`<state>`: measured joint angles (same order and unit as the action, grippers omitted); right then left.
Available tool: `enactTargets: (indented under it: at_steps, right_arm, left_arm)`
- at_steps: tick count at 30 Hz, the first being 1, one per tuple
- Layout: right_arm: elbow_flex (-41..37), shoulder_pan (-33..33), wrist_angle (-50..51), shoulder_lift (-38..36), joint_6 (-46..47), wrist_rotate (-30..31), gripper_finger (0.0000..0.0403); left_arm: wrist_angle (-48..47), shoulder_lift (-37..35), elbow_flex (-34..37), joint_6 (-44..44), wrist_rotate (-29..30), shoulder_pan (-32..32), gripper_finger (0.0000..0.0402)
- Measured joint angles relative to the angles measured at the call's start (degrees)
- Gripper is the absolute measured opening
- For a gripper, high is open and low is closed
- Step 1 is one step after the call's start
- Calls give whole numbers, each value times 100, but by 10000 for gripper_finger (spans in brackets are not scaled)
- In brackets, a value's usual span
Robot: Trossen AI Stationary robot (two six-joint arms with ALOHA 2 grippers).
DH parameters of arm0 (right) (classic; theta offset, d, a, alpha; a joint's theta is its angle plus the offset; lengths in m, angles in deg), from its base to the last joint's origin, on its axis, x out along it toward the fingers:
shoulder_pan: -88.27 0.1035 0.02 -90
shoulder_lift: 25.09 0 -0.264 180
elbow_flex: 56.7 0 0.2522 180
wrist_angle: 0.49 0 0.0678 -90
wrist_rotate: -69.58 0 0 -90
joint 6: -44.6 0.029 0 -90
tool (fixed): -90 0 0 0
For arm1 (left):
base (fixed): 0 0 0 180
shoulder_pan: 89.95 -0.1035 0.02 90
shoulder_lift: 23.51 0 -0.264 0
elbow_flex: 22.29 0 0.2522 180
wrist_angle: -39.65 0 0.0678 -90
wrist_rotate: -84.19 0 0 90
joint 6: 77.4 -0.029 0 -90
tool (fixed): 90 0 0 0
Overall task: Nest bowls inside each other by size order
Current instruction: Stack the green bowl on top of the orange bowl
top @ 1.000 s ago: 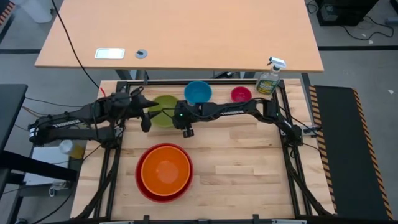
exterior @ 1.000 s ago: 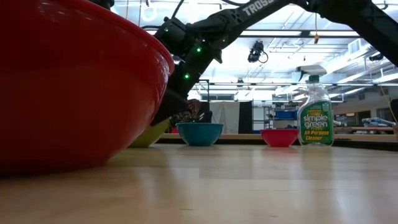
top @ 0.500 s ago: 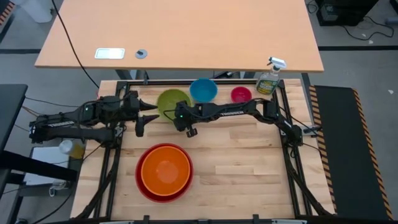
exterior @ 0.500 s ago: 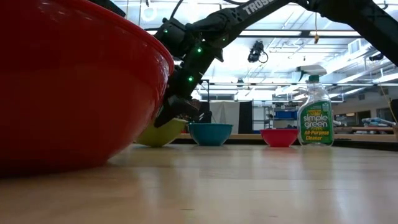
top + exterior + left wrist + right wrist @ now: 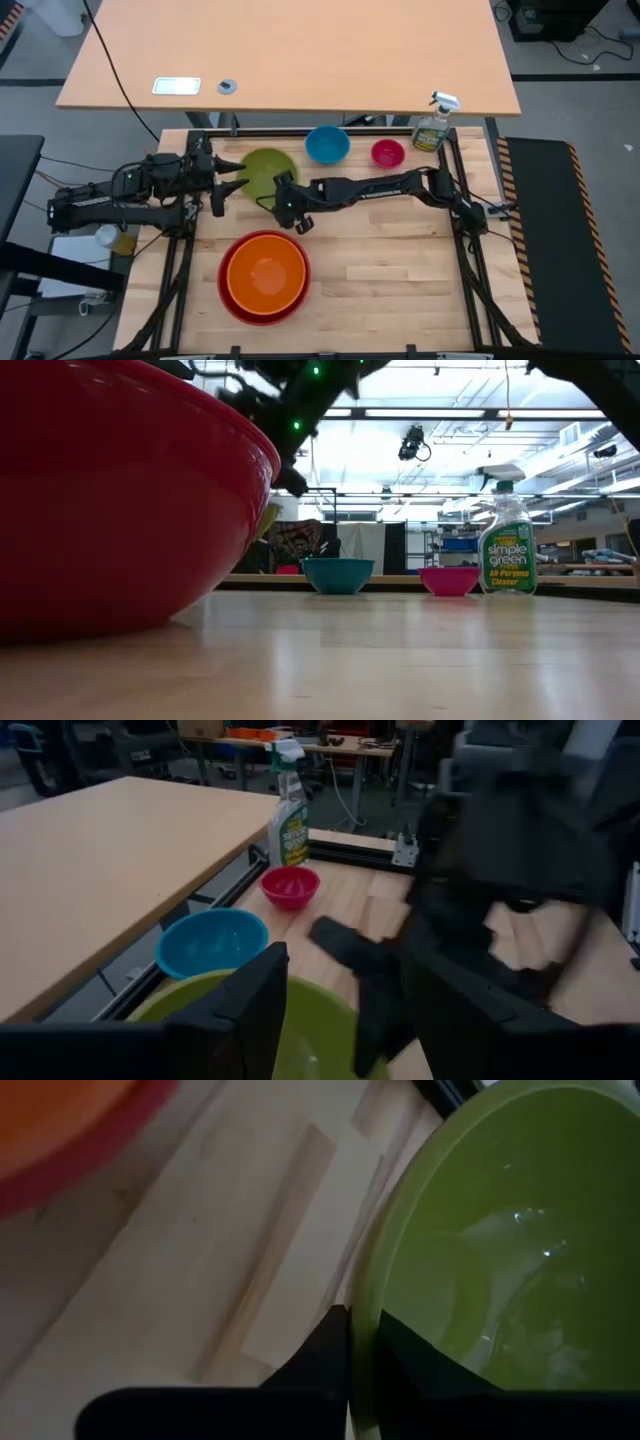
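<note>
The right gripper has its fingers pinched on the rim of the lime green bowl, one inside and one outside the wall. From that grip the orange bowl, already seated in the red bowl, lies at about six o'clock, just beside it. The left gripper, fingers apart, waits at the green bowl's nine o'clock.

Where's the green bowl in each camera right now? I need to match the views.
High view: green bowl, back-left of the table, between both grippers.
Low view: only a sliver past the red bowl.
Left wrist view: fills the bottom.
Right wrist view: close up, rim between the right gripper fingers.
Shared landmark: the blue bowl, beside it in the high, low and left wrist views.
</note>
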<state>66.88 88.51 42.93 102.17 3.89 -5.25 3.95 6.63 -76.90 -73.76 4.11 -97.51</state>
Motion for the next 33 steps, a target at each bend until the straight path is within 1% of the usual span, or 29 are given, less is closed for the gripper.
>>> enactTargets:
  at_steps: [3, 6, 9, 13, 19, 25, 30, 33]
  right_arm:
    - [175, 225, 156, -59, 2, 298, 35]
    - [280, 509, 189, -228, 2, 307, 39]
    - [288, 835, 196, -332, 40, 141, 40]
    - [277, 1320, 270, -330, 51, 66, 41]
    - [260, 1875, 350, -279, 359, -531, 42]
    - [-29, 2052, 173, -279, 680, -925, 43]
    - [-559, 2032, -407, -275, 841, -1037, 43]
    - [-892, 2021, -1018, -275, 964, -1067, 43]
  left_arm:
    - [-82, -34, -2, 0, 10, -2, 199]
    - [-90, -75, -2, 1, 10, -2, 199]
    - [-57, -141, -2, 4, 11, -2, 199]
    - [63, -230, -2, 75, 3, 3, 199]
    - [374, -325, -2, 155, -56, 5, 199]
    - [478, -321, -2, 242, -56, 4, 199]
    - [461, -318, -2, 286, -58, 3, 199]
    - [460, -318, -2, 315, -58, 3, 199]
